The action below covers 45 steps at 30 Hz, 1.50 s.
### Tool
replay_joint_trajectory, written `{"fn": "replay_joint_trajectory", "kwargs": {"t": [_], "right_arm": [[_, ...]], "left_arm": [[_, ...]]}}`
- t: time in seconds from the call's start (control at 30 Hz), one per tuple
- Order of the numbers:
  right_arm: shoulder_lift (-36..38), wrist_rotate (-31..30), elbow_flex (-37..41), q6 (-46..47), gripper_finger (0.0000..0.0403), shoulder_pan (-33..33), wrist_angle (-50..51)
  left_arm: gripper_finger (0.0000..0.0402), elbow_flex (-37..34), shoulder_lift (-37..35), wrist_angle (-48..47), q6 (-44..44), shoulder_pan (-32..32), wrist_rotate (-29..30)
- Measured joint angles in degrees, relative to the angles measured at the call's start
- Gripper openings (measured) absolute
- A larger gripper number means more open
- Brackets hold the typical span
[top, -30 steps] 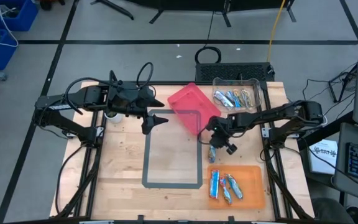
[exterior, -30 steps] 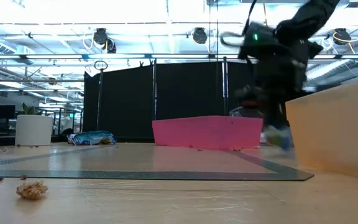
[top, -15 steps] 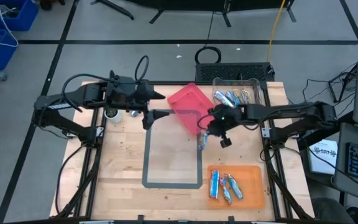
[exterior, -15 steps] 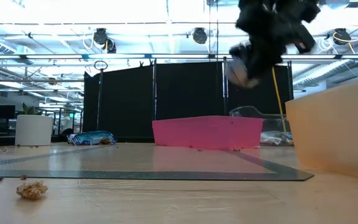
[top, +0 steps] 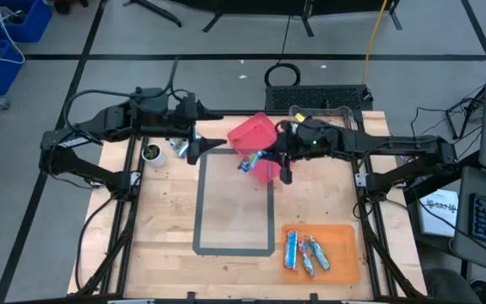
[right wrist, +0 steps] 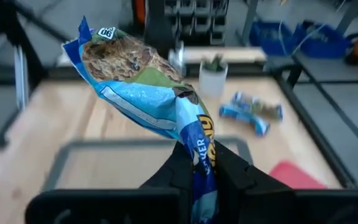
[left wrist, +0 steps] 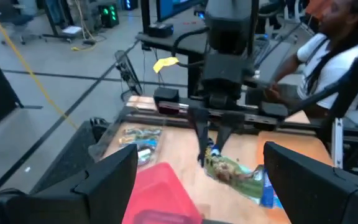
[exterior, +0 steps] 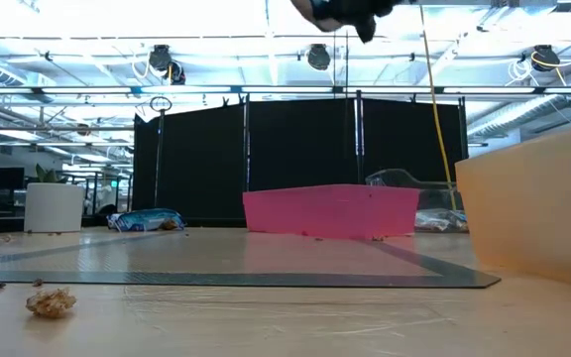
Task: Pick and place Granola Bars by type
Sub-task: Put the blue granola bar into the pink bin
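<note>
Right gripper (top: 264, 158) clamped on blue foil-wrapped granola bar (right wrist: 146, 93), held aloft over pink plastic bin (top: 256, 139). Wrapper lettering partly legible: "90" tag (right wrist: 106, 32) at top corner; brand text truncated, unreadable. Left gripper (top: 194, 149) fingers spread wide, empty, just beside pink bin.

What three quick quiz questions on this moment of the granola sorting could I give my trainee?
1. True or false: the right gripper is shut on a granola bar.
2. Over which container does that bar hang in the high view? A) orange tray B) pink bin C) clear bin
3. How many bars lie in the orange tray?

Key: 1 true. 2 B. 3 three; the left gripper waits open nearby.
</note>
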<state>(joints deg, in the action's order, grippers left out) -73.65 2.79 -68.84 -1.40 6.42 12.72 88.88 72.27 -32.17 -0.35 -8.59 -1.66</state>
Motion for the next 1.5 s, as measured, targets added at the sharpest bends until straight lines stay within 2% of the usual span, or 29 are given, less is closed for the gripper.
{"fn": "replay_joint_trajectory", "kwargs": {"t": [0.27,0.4,0.5,0.83,0.97,1.17,1.37,1.5], "right_arm": [[0.0,0.0,-1.4,3.7,0.0021,0.0,-8.0],[0.0,0.1,-1.4,4.9,0.0021,0.0,-12.1],[0.0,0.1,-1.4,6.7,0.0020,0.0,-14.3],[-1.6,0.2,-1.5,14.5,0.0019,0.4,-23.2],[-3.3,0.5,-1.5,17.1,0.0019,0.4,-27.6],[-6.2,2.7,-1.5,20.8,0.0019,0.4,-37.3],[-8.2,3.3,-1.5,22.2,0.0019,0.4,-38.2],[-9.1,3.3,-2.3,22.4,0.0019,0.4,-38.3]], "left_arm": [[0.0349,-0.5,-0.8,4.0,1.7,-0.9,-6.1],[0.0349,-3.0,-0.6,5.9,1.5,-1.2,-7.2],[0.0346,-6.1,-1.2,11.2,0.5,-1.2,-8.8],[0.0256,-16.1,-4.6,25.4,-1.3,-1.2,-9.3],[0.0240,-18.5,-4.9,29.8,-1.9,-0.9,-9.4],[0.0265,-18.7,-4.9,29.7,-1.7,-0.9,-9.9],[0.0306,-18.7,-4.8,29.3,-2.7,-0.9,-9.9],[0.0320,-18.6,-4.8,28.9,-2.7,-0.6,-9.9]]}}
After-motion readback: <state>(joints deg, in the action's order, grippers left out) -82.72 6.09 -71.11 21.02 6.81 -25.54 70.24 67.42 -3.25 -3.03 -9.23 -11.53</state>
